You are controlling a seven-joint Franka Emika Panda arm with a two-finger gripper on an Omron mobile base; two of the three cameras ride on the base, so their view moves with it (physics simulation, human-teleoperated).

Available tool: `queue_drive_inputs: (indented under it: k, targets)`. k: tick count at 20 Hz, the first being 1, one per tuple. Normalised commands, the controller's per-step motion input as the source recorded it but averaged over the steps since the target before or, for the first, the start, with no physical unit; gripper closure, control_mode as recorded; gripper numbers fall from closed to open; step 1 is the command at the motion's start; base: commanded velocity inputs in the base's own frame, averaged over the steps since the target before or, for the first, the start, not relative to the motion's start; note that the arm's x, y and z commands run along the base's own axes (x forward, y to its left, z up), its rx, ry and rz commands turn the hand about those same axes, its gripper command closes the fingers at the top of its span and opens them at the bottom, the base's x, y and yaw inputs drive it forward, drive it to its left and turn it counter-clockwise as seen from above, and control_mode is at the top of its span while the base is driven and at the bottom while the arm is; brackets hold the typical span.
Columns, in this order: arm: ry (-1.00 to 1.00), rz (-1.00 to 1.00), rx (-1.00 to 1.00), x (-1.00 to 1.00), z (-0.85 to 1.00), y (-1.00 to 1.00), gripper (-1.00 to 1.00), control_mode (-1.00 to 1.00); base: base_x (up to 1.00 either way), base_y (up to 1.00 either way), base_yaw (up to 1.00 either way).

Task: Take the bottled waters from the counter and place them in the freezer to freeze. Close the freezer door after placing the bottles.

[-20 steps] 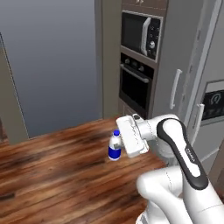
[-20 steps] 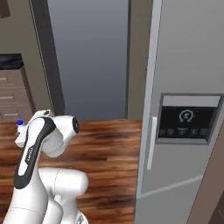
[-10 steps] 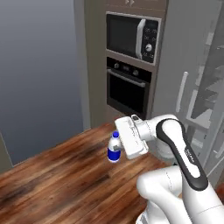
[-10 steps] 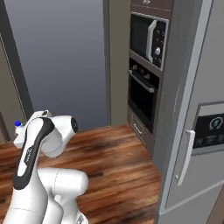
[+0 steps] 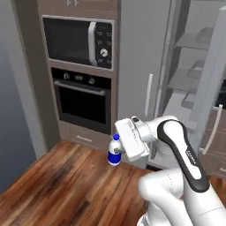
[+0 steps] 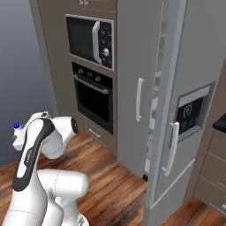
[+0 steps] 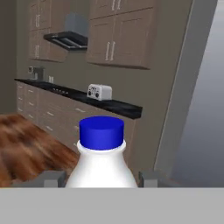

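Gripper [image 5: 120, 152] clamped on a blue-capped water bottle [image 5: 114, 151], carried upright above the wood floor [image 5: 66, 185] before the wall oven [image 5: 81, 99]. To the right stands the freezer [image 5: 194, 75], its dispenser door [image 6: 185, 114] ajar, shelves visible. In the hand view, a distant black counter [image 7: 83, 98] bears a toaster [image 7: 99, 92].

Bottle [image 5: 114, 153]: translucent white body, blue cap, blue label band. Floor [image 5: 57, 185]: reddish-brown wood grain with darker streaks. Freezer door [image 6: 185, 110]: plain grey, dark dispenser recess, pale handle. Wall oven [image 5: 81, 97]: black front in a taupe-brown surround. Counter [image 7: 78, 98]: black top over taupe drawers.
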Motion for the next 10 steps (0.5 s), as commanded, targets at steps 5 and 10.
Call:
queue_drive_inputs:
  k: [5, 10]
  targets:
    - [0.00, 0.00, 0.00, 0.00, 0.00, 0.00, 1.00, 1.00, 0.21, 0.57, -0.74]
    - [0.00, 0.00, 0.00, 0.00, 0.00, 0.00, 1.00, 1.00, 0.38, 0.61, -0.77]
